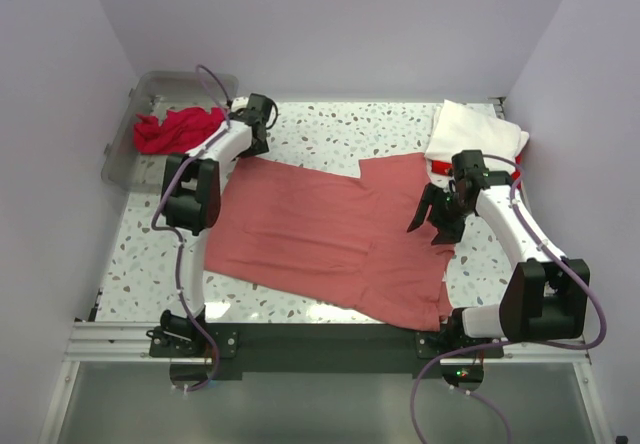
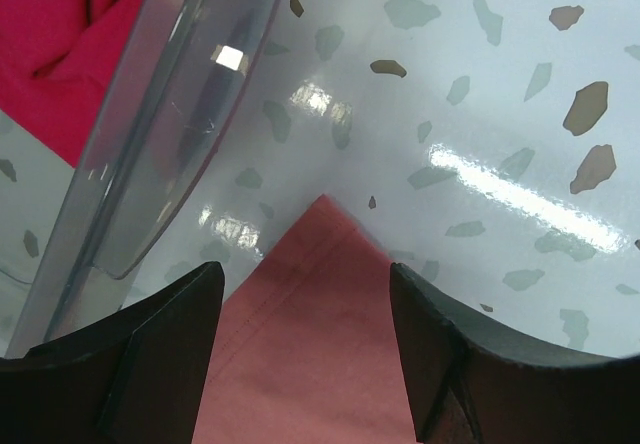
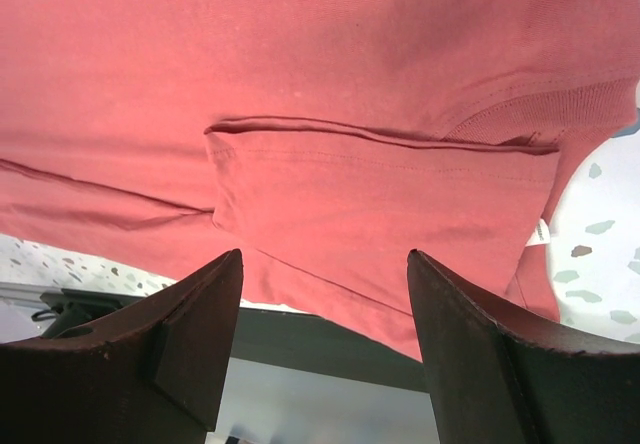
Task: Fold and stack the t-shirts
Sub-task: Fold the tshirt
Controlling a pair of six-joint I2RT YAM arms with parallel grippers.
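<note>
A large faded coral-red t-shirt [image 1: 330, 234] lies spread flat across the middle of the table. My left gripper [image 1: 250, 144] is at its far left corner. In the left wrist view that corner [image 2: 310, 314] lies between the open fingers of the left gripper [image 2: 305, 274], ungripped. My right gripper [image 1: 432, 222] hovers open over the shirt's right side, where a sleeve [image 3: 380, 204] is folded inward; nothing sits between the jaws of the right gripper [image 3: 325, 256]. A white t-shirt [image 1: 475, 129] lies at the back right, on a bright red one [image 1: 437, 169]. A crimson t-shirt [image 1: 175, 129] lies bunched in the bin.
A clear plastic bin [image 1: 150, 89] stands at the back left, its wall [image 2: 170, 114] close beside my left fingers. Speckled tabletop [image 1: 330, 134] shows behind the shirt. The dark front rail [image 1: 320, 339] runs along the table's near edge. Walls enclose three sides.
</note>
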